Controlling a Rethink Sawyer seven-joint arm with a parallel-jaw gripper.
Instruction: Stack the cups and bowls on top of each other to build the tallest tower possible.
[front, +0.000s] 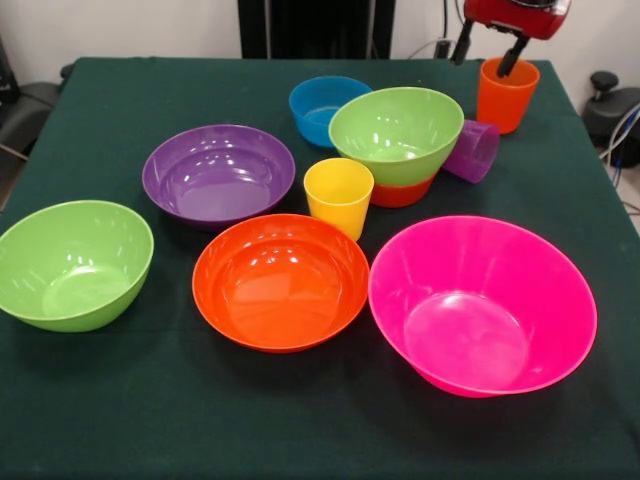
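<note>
My gripper (488, 50) hangs open at the far right, one finger left of the upright orange cup (505, 98), the other over its opening. The purple cup (472, 150) lies on its side next to it. The yellow cup (338, 195) stands upright in the middle. A green bowl (395, 130) sits nested in the small orange bowl (402, 193). The small blue bowl (322, 108), purple bowl (218, 172), second green bowl (72, 262), large orange bowl (280, 280) and huge pink bowl (480, 305) each stand alone.
All the things rest on a dark green table cloth (300, 420). The robot's black pedestal (315, 28) stands behind the table's far edge. Cables and dark gear (615, 110) lie off the right side.
</note>
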